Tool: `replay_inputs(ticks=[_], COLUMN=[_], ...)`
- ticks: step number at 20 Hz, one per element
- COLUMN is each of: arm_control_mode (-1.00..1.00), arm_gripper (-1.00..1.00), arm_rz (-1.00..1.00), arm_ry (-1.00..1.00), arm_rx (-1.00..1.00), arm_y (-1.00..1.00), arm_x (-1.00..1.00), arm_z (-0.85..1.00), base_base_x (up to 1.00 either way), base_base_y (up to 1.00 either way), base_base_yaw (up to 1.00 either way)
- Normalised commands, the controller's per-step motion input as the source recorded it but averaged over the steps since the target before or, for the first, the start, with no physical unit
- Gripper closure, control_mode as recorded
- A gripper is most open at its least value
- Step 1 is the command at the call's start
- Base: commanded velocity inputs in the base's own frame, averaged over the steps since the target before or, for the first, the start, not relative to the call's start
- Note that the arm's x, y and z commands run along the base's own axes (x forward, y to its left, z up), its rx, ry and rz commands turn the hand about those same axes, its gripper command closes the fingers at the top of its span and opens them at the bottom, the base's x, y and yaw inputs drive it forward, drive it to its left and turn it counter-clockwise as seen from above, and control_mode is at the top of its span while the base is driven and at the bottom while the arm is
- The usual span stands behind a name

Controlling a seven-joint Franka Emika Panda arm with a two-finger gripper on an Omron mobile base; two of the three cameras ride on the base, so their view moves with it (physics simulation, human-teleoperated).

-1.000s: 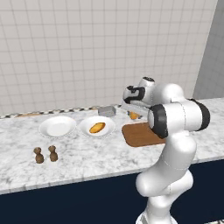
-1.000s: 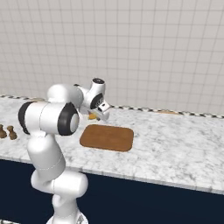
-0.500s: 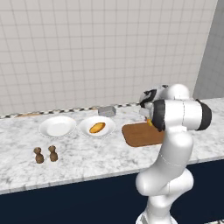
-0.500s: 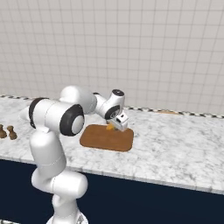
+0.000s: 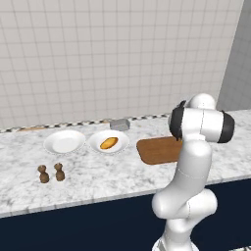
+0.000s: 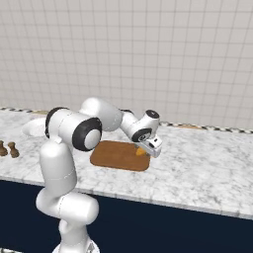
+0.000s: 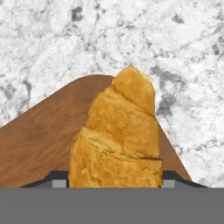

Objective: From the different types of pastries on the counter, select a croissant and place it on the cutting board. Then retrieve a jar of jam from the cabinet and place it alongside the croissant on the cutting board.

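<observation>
Croissant (image 7: 116,140) sat clamped between the gripper's (image 6: 144,150) two fingers, and we noted the jaws closed on its broad end in the hand view, its long axis running straight out from the pincer toward the tapered tip. In the right base view the gripper hung low over the right-hand corner of the cutting board (image 6: 113,155), the pastry just above the wood; contact we could not confirm. The board's rounded corner lay directly beneath the tip, with the counter (image 7: 52,39) past it. We judged release would land the croissant near that edge. The longer pastry (image 5: 109,143) lay on a white plate (image 5: 95,139), well apart to the left.
</observation>
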Motion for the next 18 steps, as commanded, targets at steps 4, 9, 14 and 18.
replay_inputs(ticks=[4,9,14,18], arm_control_mode=[-1.0,-1.0,-1.0,-1.0], arm_gripper=[1.0,1.0,1.0,1.0], arm_rz=[0.0,0.0,0.0,0.0], arm_ry=[0.0,0.0,0.02,0.02], arm_rx=[0.0,-0.01,0.0,0.0], arm_y=[-0.07,0.3,0.04,0.01], arm_x=[-0.47,-0.14,-0.05,-0.05], arm_z=[-0.04,-0.08,-0.13,-0.13], base_base_x=[0.0,0.0,0.0,0.0], base_base_y=[0.0,0.0,0.0,0.0], base_base_yaw=[0.0,0.0,0.0,0.0])
